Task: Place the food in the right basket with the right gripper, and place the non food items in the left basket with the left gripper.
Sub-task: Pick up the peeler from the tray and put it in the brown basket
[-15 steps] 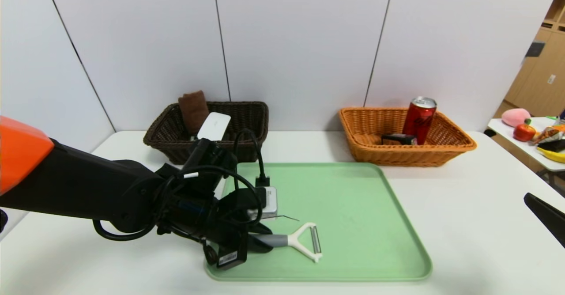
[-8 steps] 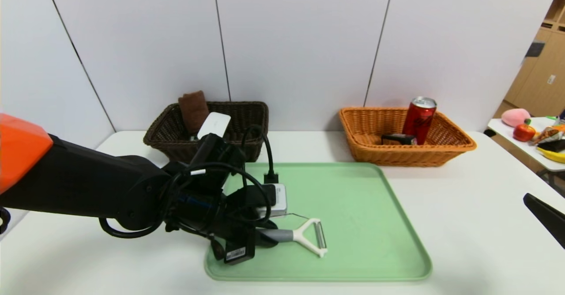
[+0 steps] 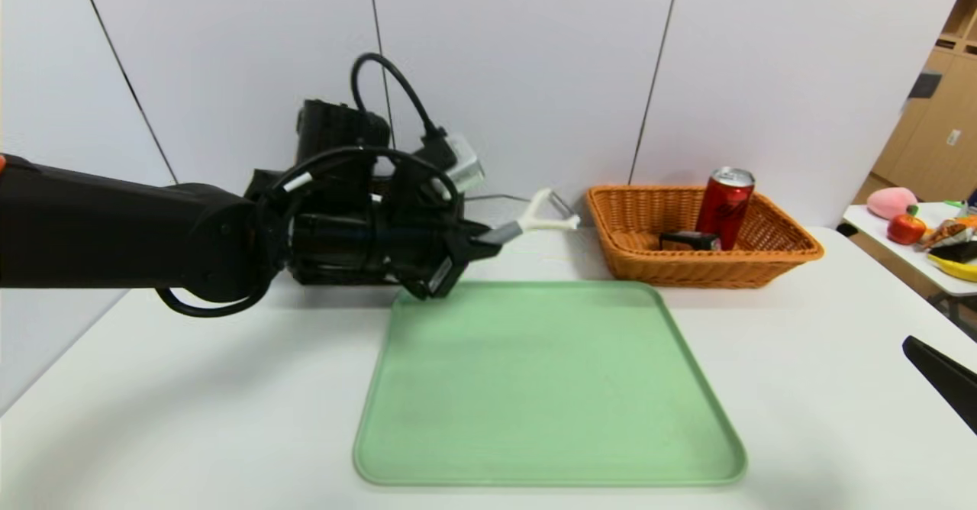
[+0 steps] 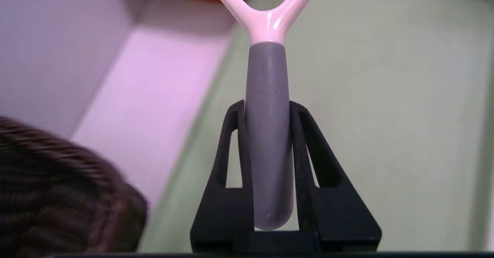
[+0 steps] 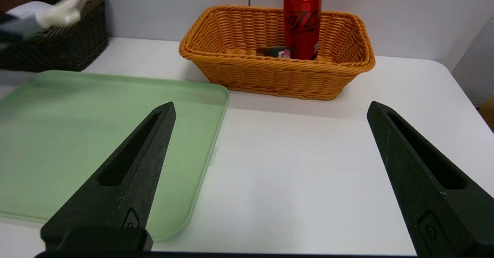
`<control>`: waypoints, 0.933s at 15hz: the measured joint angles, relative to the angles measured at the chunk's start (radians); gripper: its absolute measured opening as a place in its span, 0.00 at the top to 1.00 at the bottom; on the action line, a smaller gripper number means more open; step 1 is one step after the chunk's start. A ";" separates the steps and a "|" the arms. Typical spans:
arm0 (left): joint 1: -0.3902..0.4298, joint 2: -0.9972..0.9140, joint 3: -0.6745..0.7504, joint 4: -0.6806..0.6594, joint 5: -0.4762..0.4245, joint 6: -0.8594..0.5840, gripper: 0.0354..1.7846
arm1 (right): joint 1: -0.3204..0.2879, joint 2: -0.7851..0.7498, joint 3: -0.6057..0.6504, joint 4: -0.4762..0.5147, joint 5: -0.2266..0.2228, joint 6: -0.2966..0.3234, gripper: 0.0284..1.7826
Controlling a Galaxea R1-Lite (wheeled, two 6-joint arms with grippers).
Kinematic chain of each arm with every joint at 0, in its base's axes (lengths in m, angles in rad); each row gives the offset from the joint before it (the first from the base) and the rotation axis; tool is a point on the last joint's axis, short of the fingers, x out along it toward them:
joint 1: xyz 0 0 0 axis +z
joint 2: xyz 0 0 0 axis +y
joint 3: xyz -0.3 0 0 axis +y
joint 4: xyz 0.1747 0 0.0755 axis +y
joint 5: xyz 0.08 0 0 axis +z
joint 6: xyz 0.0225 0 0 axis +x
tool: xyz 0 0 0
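Item moved: the peeler, which lay on the green tray a second ago with our left gripper already at its handle, is now lifted clear and carried up and back toward the far side of the table. Nearest to us, our right gripper is parked well above the table's right edge, fingers spread wide, nothing between them. Next, the tray: bare, with no item left on it. Beyond it, our left gripper is clamped tight on the peeler's grey handle, white fork and blade pointing toward the right basket. Farthest: the left basket, mostly hidden behind our left arm in the head view, already holding a white case; the right basket, holding the red can and small black box. We judge the peeler the last item outstanding; it still wants bringing over the dark basket and releasing.
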State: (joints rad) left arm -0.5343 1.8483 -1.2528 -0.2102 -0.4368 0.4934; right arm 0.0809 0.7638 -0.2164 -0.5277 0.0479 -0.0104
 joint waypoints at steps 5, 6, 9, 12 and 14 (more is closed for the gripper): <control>0.238 0.026 -0.086 -0.126 0.026 -0.025 0.84 | 0.000 0.001 0.006 0.001 0.013 -0.034 0.04; 0.278 0.034 -0.093 -0.124 0.029 -0.025 0.84 | 0.000 0.001 0.006 0.001 0.013 -0.035 0.04; 0.324 0.069 -0.097 -0.120 0.103 -0.023 0.84 | 0.000 0.000 0.008 0.010 0.012 -0.041 0.04; 0.334 0.103 -0.102 -0.135 0.142 -0.031 0.63 | 0.000 -0.003 0.003 0.021 0.011 -0.041 0.04; 0.336 0.124 -0.104 -0.174 0.141 -0.033 0.49 | 0.000 -0.003 0.003 0.022 0.013 -0.041 0.04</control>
State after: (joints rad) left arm -0.1981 1.9723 -1.3566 -0.3843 -0.2962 0.4602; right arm 0.0809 0.7611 -0.2130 -0.5060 0.0604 -0.0519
